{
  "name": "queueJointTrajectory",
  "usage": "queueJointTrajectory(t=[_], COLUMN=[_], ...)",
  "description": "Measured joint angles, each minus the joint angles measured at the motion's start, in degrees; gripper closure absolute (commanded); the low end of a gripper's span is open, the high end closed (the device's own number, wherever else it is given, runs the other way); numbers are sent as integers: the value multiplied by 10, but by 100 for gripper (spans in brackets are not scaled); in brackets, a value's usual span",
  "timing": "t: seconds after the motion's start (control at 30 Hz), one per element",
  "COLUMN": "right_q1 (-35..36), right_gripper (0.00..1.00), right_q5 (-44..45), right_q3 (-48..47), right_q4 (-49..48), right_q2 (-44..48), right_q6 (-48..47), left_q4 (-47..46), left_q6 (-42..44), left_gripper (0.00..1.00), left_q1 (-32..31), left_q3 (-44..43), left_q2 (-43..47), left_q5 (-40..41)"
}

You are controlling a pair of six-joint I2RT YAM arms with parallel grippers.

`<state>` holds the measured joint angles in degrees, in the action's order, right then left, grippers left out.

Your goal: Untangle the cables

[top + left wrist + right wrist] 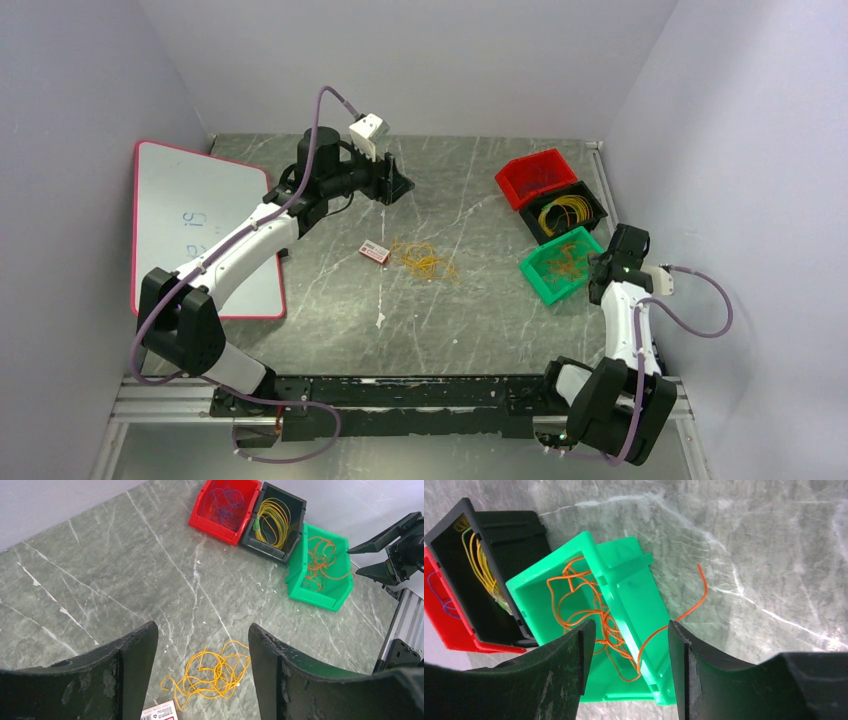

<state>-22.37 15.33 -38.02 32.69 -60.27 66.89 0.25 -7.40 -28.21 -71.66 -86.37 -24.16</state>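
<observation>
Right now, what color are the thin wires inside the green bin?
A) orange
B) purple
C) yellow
A: the wires piled in the green bin are orange, and one strand trails out over its side.

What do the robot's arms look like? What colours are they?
The left arm and right arm are white with chunky black joints, each trailing a purple hose. The left gripper and right gripper have two scuffed black fingers each.
</observation>
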Motion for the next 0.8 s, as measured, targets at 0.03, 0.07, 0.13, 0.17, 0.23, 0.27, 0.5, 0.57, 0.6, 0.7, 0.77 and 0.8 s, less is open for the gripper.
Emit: queueJointTrajectory(t=[0.03, 0.07, 0.13, 0.17, 0.23, 0.27, 0.5, 0.57, 0.6, 0.7, 0.77, 0.8], right_q1=[-1, -2, -2, -2, -2, -2, -2, -2, -2, -2, -2, -2], right_gripper=[42, 43, 45, 47, 48, 48, 46, 45, 45, 47, 48, 49], right_q5=[-4, -10, -21, -25, -30, -31, -45, -40, -35, -18, -15, -16], right_q3=[-2, -3, -3, -3, -3, -3, -3, -7, -12, -32, -40, -41], right_q4=[-1, -3, -6, -6, -6, -5, 1, 10, 16, 28, 28, 28], right_q2=[-1, -2, -3, -3, -4, -3, -6, -9, -11, -15, -15, -15], right_q6=[0, 0, 0, 0, -1, -2, -18, -29, -36, -55, -60, -61], left_q4=[0, 0, 0, 0, 0, 0, 0, 0, 0, 0, 0, 0], left_q6=[1, 2, 3, 3, 4, 4, 6, 6, 6, 6, 6, 6], left_gripper=[29, 29, 29, 29, 29, 29, 28, 28, 28, 28, 28, 28], left_q1=[0, 0, 0, 0, 0, 0, 0, 0, 0, 0, 0, 0], left_q3=[0, 0, 0, 0, 0, 0, 0, 0, 0, 0, 0, 0], left_q2=[0, 0, 0, 0, 0, 0, 0, 0, 0, 0, 0, 0], left_q5=[0, 1, 1, 1, 1, 1, 2, 2, 2, 2, 2, 2])
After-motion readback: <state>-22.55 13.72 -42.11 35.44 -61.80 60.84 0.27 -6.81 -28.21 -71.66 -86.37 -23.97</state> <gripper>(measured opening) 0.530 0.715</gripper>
